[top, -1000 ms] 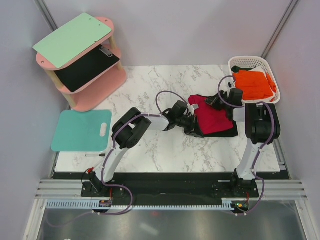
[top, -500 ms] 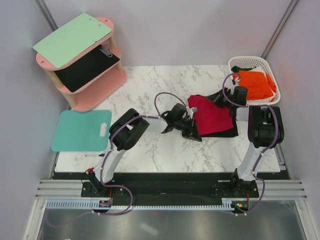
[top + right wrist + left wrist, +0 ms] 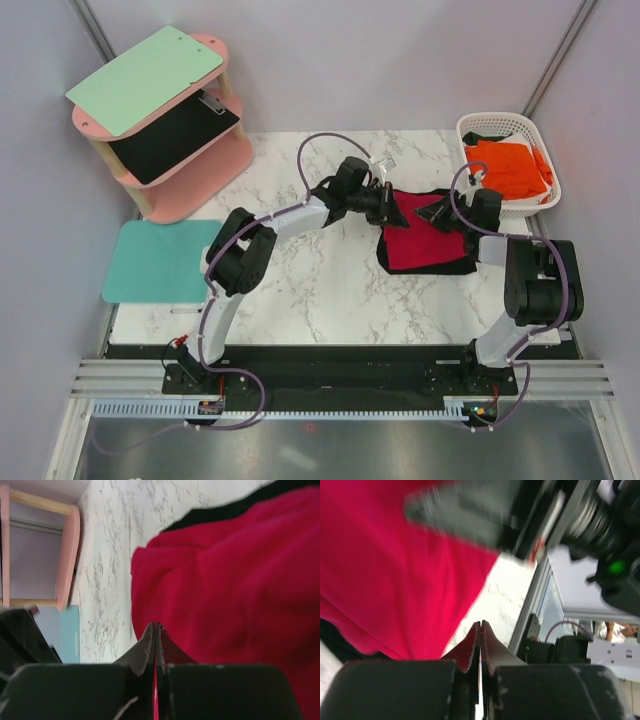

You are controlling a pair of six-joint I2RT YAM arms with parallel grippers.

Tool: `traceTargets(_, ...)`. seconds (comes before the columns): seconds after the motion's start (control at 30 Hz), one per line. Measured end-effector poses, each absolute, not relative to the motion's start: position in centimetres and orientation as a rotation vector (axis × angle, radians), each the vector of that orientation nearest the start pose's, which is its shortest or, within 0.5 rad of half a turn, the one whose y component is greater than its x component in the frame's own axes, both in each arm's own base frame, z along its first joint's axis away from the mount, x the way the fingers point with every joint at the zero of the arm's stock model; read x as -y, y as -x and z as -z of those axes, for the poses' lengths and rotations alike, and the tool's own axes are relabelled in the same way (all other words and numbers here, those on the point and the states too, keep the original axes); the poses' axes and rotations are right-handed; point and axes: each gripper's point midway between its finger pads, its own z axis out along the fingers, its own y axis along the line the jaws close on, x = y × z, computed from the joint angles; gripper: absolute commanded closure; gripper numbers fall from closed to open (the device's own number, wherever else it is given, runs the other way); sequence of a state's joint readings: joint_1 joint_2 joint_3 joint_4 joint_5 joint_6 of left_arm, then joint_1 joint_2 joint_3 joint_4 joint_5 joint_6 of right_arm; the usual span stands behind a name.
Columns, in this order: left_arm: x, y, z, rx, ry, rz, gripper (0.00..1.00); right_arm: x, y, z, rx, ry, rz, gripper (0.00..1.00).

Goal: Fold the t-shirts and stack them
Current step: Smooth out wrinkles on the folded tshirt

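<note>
Both are clamped tight here: the left pincer (image 3: 480, 630) and the right pincer (image 3: 155, 630) are both empty above the crimson t-shirt (image 3: 420, 245). It lies on the black t-shirt (image 3: 445, 267) toward the tabletop's right edge. The orange t-shirt (image 3: 508, 168) sits in the white basket (image 3: 470, 125) at the far right corner.

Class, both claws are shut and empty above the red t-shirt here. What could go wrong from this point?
1. The left claw and right claw each pinch the red t-shirt only at their very tips, so the cloth may slip out.
2. The black t-shirt lies directly beneath and could be dragged along, bunching up.
</note>
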State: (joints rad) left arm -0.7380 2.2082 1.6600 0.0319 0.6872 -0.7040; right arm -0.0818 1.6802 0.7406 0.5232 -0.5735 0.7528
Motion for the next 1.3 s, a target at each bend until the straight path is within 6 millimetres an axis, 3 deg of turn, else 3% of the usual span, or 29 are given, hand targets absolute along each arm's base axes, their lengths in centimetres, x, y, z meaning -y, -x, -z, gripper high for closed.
traceTargets(0.1,47.9,-36.2,-12.9,-2.274,-0.487,1.507,0.98,-8.8,-40.8,-8.5,-2.036,-0.522,-1.043,1.0)
traceTargets(0.23,47.4,-39.6,-11.3,-2.266,-0.437,1.491,0.98,-8.7,-38.3,-6.7,-2.06,-0.615,-1.103,1.0)
traceTargets(0.4,47.9,-43.1,-8.9,-2.27,-0.394,1.487,0.98,-8.1,-36.4,-7.2,-2.037,-0.638,-1.096,1.0)
traceTargets(0.57,48.6,-43.5,-7.1,-2.308,-0.356,1.521,0.98,-6.7,-35.7,-7.8,-2.001,-0.648,-1.061,1.0)
traceTargets(0.93,46.3,-44.5,-4.7,-2.382,-0.246,1.506,0.98,-4.1,-33.3,-4.7,-2.089,-0.799,-0.951,1.0)
traceTargets(1.3,44.9,-44.3,-4.2,-2.408,-0.211,1.494,0.98,-2.6,-32.2,-4.2,-2.117,-0.87,-0.863,1.0)
